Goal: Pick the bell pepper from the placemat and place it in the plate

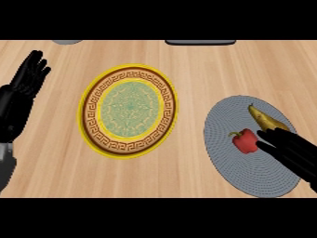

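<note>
A small red bell pepper (244, 141) with a green stem lies on a round grey placemat (233, 167) at the right. My right hand (299, 153) comes in from the lower right with straight fingers, their tips just right of the pepper and touching or almost touching it. A plate (91, 100) with a yellow rim, brown patterned band and green centre sits in the middle of the wooden counter, left of the placemat. My left hand (20, 90) rests open at the left edge, fingers up, apart from the plate.
A yellow and dark pear (265, 118) lies on the placemat just behind the pepper, partly under my right hand's fingers. Along the far edge sit a grey object (67, 42) and a dark flat object (201, 42).
</note>
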Tool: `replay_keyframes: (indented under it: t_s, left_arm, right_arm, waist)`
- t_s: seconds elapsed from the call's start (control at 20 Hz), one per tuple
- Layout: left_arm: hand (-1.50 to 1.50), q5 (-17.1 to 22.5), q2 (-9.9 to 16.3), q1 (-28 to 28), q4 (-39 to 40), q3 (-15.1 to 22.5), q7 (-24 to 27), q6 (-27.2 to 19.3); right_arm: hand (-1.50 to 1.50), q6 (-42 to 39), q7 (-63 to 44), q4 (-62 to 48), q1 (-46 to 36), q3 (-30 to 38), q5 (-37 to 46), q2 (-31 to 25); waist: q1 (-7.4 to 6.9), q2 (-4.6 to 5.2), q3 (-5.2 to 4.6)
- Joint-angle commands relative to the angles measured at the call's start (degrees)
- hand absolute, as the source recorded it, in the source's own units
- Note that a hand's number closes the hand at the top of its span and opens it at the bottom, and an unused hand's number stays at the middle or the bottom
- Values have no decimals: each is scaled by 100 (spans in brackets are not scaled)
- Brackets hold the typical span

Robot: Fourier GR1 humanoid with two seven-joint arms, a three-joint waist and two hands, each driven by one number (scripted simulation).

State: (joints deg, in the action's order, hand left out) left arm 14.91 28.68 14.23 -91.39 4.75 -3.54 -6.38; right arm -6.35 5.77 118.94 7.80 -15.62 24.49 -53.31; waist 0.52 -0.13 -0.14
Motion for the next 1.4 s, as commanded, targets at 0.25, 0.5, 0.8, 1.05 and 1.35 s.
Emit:
replay_keyframes:
  t_s: [0.25,0.5,0.8,1.05,1.35]
  left_arm:
    - [0,-245,-204,-193,117,-194,279,271]
    - [0,-486,-445,42,-73,-52,-82,146]
    - [0,-785,-781,287,-89,-66,-436,44]
    - [0,-746,-736,73,-2,-487,-178,503]
    - [0,-643,-660,244,-137,-756,-433,765]
  right_arm:
    - [-150,-257,-1010,-434,-419,-735,1455,988]
    - [-150,-841,-1402,-1155,-1341,-451,1585,1301]
    - [-150,-893,-975,-1839,-1348,-227,1993,1659]
    - [-150,-959,-787,-1991,-1131,-299,2480,2066]
    - [-150,-786,-268,-2989,-1375,-180,2859,2277]
  waist:
    - [-71,15,14]
    - [-91,21,14]
    - [-67,16,16]
    - [-49,12,15]
    - [-58,12,15]
